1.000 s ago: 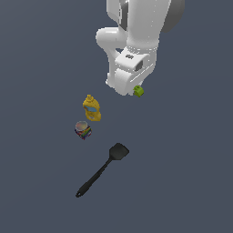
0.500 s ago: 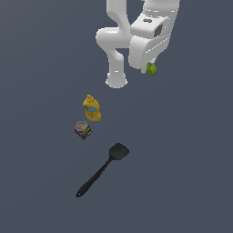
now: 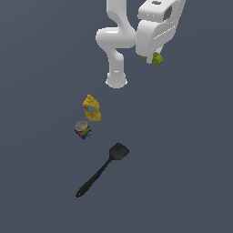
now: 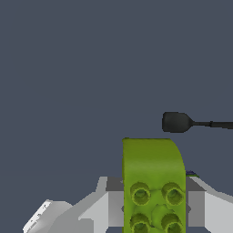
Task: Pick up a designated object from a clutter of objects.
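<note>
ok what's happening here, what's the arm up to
The single white arm has its end effector shut on the small lime-green block, holding it off the surface, apart from everything else. The wrist view shows the studded block clamped between the fingers. The rest of the clutter lies untouched on the dark floor: the yellow bottle, the small multicoloured can beside it, and the black spatula.
</note>
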You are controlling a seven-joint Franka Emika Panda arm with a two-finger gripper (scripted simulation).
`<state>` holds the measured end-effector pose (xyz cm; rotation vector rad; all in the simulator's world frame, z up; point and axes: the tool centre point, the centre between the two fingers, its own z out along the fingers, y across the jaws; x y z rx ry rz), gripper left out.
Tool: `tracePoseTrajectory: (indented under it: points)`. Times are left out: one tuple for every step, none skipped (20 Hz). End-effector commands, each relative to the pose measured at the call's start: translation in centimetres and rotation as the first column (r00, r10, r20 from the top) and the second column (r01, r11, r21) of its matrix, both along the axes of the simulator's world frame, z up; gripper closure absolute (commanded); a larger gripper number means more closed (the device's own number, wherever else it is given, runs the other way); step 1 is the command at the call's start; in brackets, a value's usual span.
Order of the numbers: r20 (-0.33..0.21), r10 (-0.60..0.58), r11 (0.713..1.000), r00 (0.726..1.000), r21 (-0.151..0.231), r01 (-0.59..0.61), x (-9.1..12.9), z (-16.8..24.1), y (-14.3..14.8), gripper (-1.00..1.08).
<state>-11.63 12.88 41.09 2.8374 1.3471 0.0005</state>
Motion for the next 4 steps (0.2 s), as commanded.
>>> tracePoseTrajectory:
  points:
    - [-0.001, -0.001, 1.0, 1.0, 0.0, 0.001, 0.01, 0.08, 0.01, 1.08]
    - [-0.001, -0.001, 1.0, 1.0, 0.0, 0.001, 0.08, 0.01, -0.03, 1.08]
    - [-0.001, -0.001, 1.0, 1.0, 0.0, 0.001, 0.12, -0.05, -0.06, 1.08]
    - [-0.001, -0.001, 1.0, 1.0, 0.0, 0.001, 0.14, -0.07, -0.07, 1.08]
